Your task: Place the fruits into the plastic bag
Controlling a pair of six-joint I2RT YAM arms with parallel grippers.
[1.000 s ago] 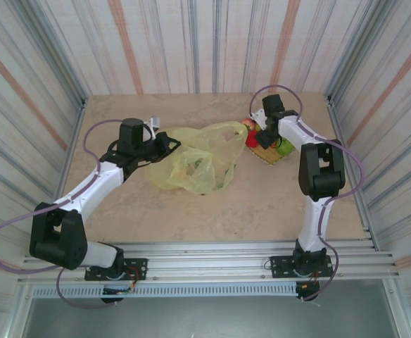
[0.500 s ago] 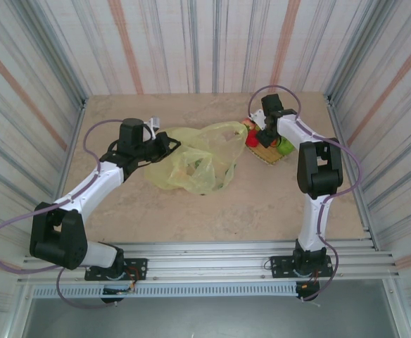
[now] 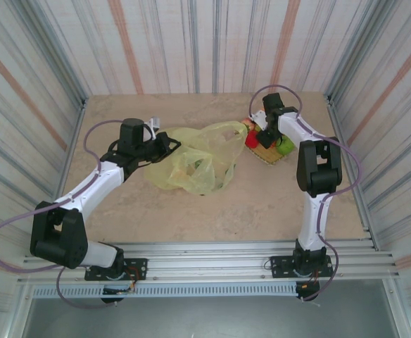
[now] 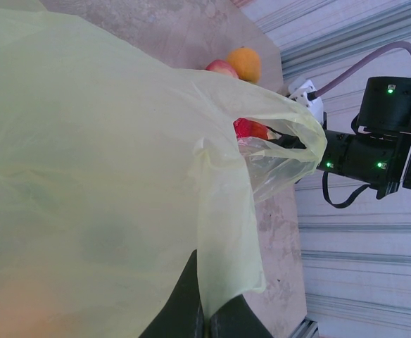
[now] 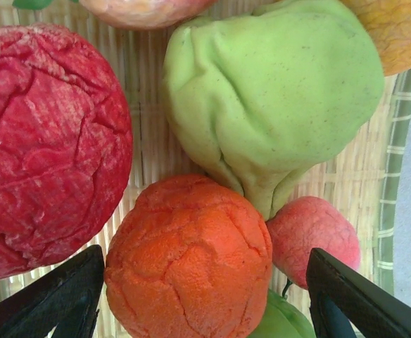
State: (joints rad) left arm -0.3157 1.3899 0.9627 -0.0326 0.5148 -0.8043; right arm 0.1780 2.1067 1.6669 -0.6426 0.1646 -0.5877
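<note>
Only the right arm has shifted over the last second, its elbow edging slightly leftward; the left arm sits as before. On the left, the left gripper [image 3: 167, 145] is pinched together on the rim of the plastic bag [image 3: 195, 160], holding that edge between its fingers [image 4: 184, 303]. The bag lies crumpled on the table [image 3: 121, 211], with orange and green shapes dimly visible through it. Right of it sits the bamboo mat [image 5: 149, 91] with the remaining fruits: a red fruit [image 5: 43, 148], a green fruit [image 5: 276, 105], an orange fruit [image 5: 188, 260] and a small pinkish fruit [image 5: 311, 236], all crowded against one another. The right gripper [image 3: 263, 136] hangs low over them, jaws apart and flanking the orange fruit without clamping it.
</note>
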